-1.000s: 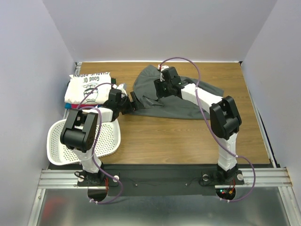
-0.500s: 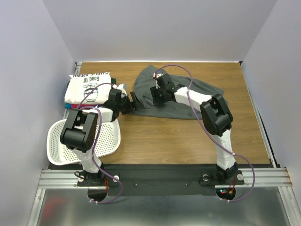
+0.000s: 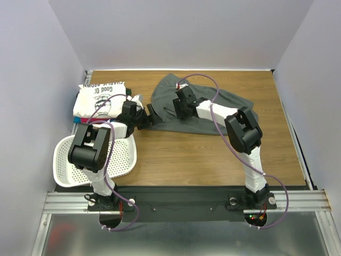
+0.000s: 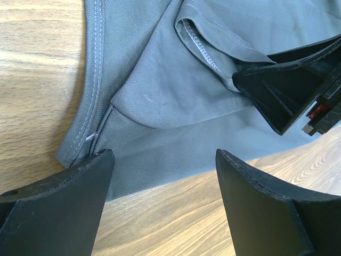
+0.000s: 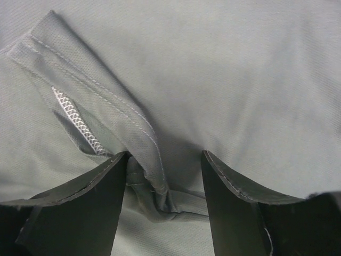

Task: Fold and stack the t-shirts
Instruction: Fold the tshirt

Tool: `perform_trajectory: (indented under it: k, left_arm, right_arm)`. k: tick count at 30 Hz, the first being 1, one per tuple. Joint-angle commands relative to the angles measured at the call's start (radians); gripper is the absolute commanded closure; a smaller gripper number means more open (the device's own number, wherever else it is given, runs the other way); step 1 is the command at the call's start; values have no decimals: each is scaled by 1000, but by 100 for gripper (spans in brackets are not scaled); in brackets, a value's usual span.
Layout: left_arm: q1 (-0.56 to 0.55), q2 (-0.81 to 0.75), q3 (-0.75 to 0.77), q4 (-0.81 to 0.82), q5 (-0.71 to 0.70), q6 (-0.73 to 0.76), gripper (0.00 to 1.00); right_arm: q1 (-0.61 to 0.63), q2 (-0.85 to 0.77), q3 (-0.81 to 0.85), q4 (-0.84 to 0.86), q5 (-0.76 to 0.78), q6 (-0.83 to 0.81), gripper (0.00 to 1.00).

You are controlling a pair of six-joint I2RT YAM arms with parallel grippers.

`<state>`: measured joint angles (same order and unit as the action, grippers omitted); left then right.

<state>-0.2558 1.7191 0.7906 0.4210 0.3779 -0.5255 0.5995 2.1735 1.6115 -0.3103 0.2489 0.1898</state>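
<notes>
A dark charcoal-grey t-shirt (image 3: pixel 162 93) lies spread and rumpled at the back middle of the wooden table. My right gripper (image 3: pixel 181 105) is pressed down on its left part. In the right wrist view its jaws (image 5: pixel 165 154) stand open astride a bunched seam ridge of the grey cloth (image 5: pixel 240 64). My left gripper (image 3: pixel 150 114) hovers open at the shirt's near left corner. The left wrist view shows that gripper (image 4: pixel 164 160) over the hem (image 4: pixel 160 96) and bare wood, with a right finger (image 4: pixel 287 90) close by. A folded white printed t-shirt (image 3: pixel 100 98) tops a stack at back left.
Thin blue and red cloth edges (image 3: pixel 79 120) peek out beneath the white tee. A white perforated basket (image 3: pixel 120 160) lies tilted at the front left beside the left arm's base. Grey walls close in the table on the left, back and right.
The right gripper has come down onto the grey shirt. The left arm has stayed put.
</notes>
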Motion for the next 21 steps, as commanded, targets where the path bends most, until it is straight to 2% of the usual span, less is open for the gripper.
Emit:
perform_trajectory:
  k: [1, 15, 21]
  left_arm:
    - [18, -1, -45, -60, -20, 30, 10]
    - [33, -9, -73, -54, -19, 32, 11]
    - [33, -9, -70, -54, -11, 28, 10]
  right_arm:
    - [0, -32, -13, 1, 125, 5, 37]
    - [-98, -37, 24, -16, 227, 36, 32]
    - [-106, -89, 28, -18, 194, 33, 33]
